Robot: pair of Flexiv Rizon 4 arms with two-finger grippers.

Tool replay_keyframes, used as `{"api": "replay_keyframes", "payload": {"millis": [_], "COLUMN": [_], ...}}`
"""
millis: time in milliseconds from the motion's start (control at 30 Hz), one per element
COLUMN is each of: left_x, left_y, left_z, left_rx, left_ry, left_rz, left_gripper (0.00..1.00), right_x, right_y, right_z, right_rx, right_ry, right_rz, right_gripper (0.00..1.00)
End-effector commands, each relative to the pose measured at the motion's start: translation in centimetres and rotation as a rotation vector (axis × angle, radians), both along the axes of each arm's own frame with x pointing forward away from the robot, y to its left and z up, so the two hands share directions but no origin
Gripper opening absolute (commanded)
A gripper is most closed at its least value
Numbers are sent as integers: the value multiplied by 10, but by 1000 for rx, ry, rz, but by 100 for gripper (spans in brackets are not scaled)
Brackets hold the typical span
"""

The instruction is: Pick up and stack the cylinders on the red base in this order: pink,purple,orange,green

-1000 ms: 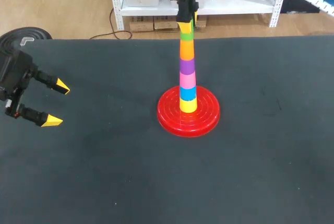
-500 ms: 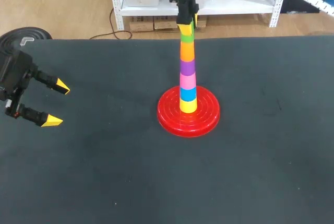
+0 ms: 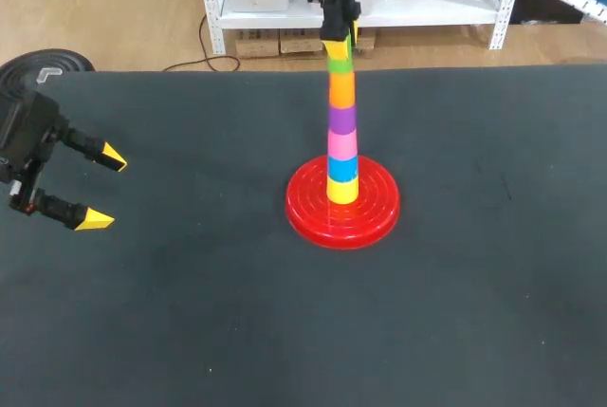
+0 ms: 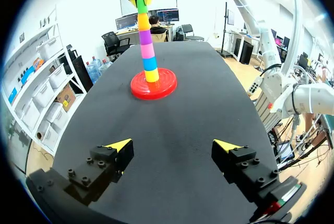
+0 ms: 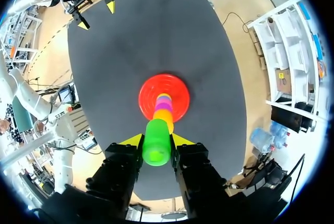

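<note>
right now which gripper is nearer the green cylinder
Right. The right gripper is shut on the green cylinder; the left gripper is open, far away near the table's left edge.

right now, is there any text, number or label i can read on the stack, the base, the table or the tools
No readable text on any of them.
Green cylinder and the stack below it: plain colours, no print.
Red base: plain.
Table: plain dark surface.
Right tool, shut on the green cylinder: no markings visible.
Left tool, open: small red-and-green strip on its body, too small to read.
</note>
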State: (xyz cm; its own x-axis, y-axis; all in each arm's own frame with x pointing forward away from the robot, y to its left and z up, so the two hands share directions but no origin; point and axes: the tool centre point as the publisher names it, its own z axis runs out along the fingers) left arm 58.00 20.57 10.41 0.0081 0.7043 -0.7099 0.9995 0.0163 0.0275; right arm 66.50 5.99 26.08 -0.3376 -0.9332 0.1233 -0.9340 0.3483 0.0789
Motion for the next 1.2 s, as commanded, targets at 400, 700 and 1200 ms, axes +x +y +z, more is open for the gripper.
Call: {"api": "replay_keyframes", "payload": {"millis": [400, 700, 1200], "left_x": [0, 0, 0], "left_y": [1, 1, 1], "left_z": [-1, -1, -1], "left_rx": [-3, -3, -3], "left_ry": [-4, -4, -4], "left_rz": [0, 0, 0], "left_gripper": [100, 100, 100], "right_x": [-9, -11, -7], "right_y": [-12, -9, -4], "right_z": [12, 15, 8], "right_rx": [4, -11, -20], "right_ry": [-45, -53, -28], "right_rz": [10, 39, 62], "right_gripper": [0, 0, 0]}}
